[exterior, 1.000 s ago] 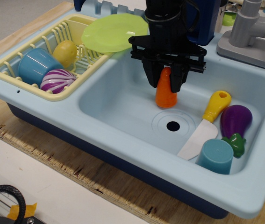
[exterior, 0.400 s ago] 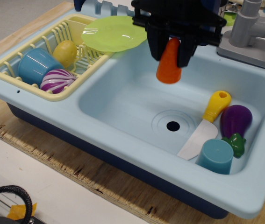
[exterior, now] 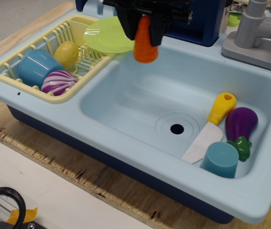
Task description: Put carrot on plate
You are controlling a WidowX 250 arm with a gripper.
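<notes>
The orange toy carrot (exterior: 145,47) hangs wide end down in the air, above the sink's back left corner. My black gripper (exterior: 143,27) is shut on its narrow upper part, and the tip shows between the fingers. The lime-green plate (exterior: 105,36) rests on the back right end of the yellow dish rack (exterior: 11,76), just left of the carrot. The carrot's left edge overlaps the plate's right rim in this view.
The light blue sink (exterior: 125,114) holds a yellow-handled toy knife (exterior: 211,121), a purple eggplant (exterior: 241,126) and a blue cup (exterior: 220,160) at the right. The rack holds a blue cup (exterior: 35,67), a yellow piece (exterior: 67,54) and a purple striped piece (exterior: 58,82). A grey faucet (exterior: 257,31) stands at the back right.
My gripper has lifted the carrot out of the sink basin and carried it up and left, toward the plate. Nothing else has moved.
</notes>
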